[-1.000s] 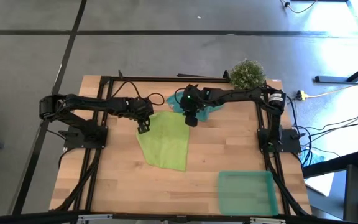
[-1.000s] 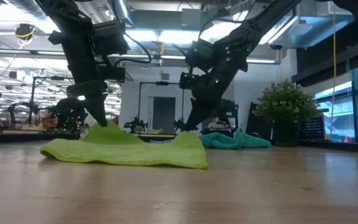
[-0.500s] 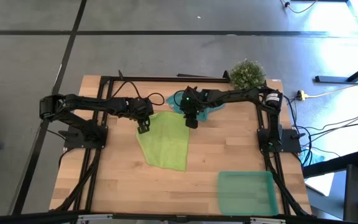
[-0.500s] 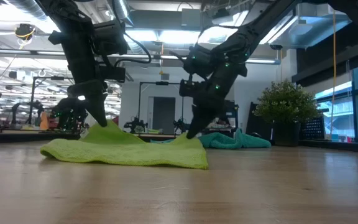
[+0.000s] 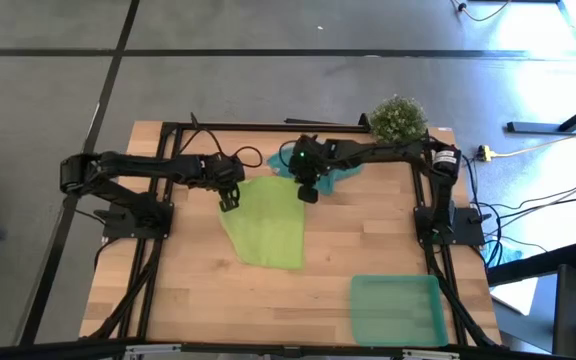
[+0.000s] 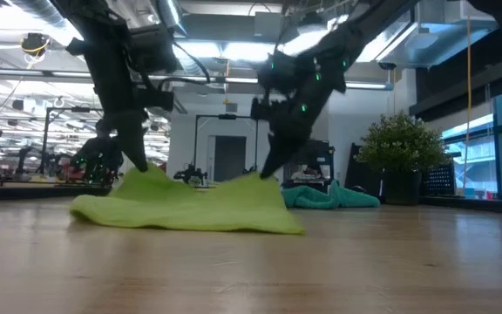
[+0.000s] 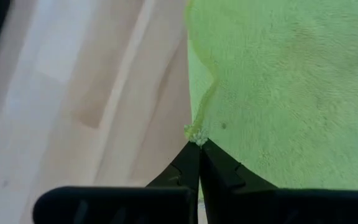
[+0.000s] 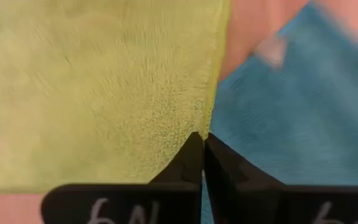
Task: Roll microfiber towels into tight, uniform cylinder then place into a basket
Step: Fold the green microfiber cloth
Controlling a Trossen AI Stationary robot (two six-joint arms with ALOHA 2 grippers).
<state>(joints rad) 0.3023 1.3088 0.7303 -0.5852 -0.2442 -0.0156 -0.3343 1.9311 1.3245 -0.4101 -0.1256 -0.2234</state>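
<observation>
The lime green towel (image 5: 268, 228) lies spread on the wooden table, and its far edge is held up at both corners. My left gripper (image 5: 229, 200) is shut on the far left corner. My right gripper (image 5: 308, 193) is shut on the far right corner. In the low view the towel (image 6: 186, 209) sags between the two raised corners. The teal towel (image 5: 336, 176) lies crumpled just beyond my right gripper, resting on the table. The translucent green basket (image 5: 396, 310) stands at the near right. My left gripper pinches the lime towel's far left corner (image 7: 196, 132) between its two fingertips, coming from above and pointing down. That corner is raised off the table and the rest of the towel lies on the wood. My right gripper pinches the lime towel's far right corner (image 8: 197, 127) between its two fingertips, coming from above at a slant. The corner is raised (image 6: 260, 179) and the cloth falls away from it onto the table.
A small bushy plant (image 5: 398, 118) stands at the far right corner. A black frame (image 5: 168, 130) runs along the table's far and side edges. Bare wood (image 5: 188, 300) lies near the front left.
Both grippers have gone a little up, the left also toward the far edge. The left is still shut on the lime towel's far left corner, and the right has now shut on the far right corner. The far edge has risen. The whole towel has slid a short way along the table after them.
</observation>
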